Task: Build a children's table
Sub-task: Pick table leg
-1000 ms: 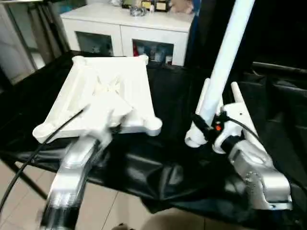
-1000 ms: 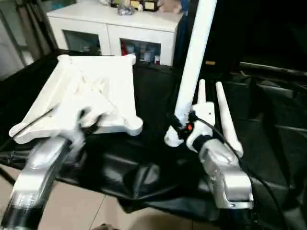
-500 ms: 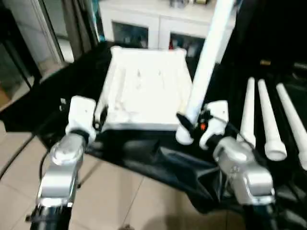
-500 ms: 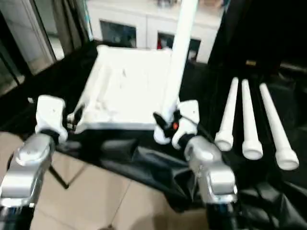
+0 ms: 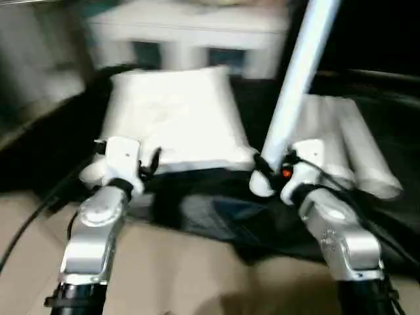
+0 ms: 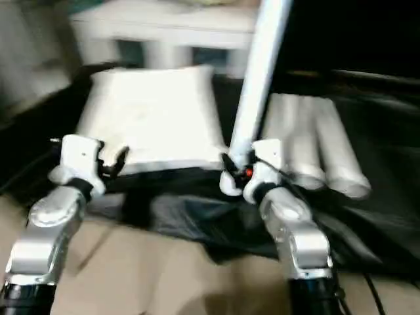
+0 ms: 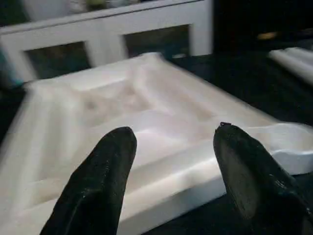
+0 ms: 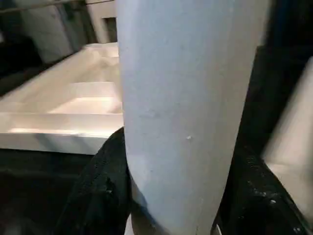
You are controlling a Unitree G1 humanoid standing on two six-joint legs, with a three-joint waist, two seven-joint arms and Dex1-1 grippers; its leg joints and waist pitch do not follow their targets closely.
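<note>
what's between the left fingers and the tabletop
Nothing: in the left wrist view the open left fingers point at the tabletop with only bare air between, and black cloth beside it.

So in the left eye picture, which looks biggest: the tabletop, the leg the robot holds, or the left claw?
1. Tabletop, the biggest white shape.
2. Held leg, long but thin, and cut off by the picture's top edge.
3. Left claw, smallest, though it is closer to the camera.
</note>
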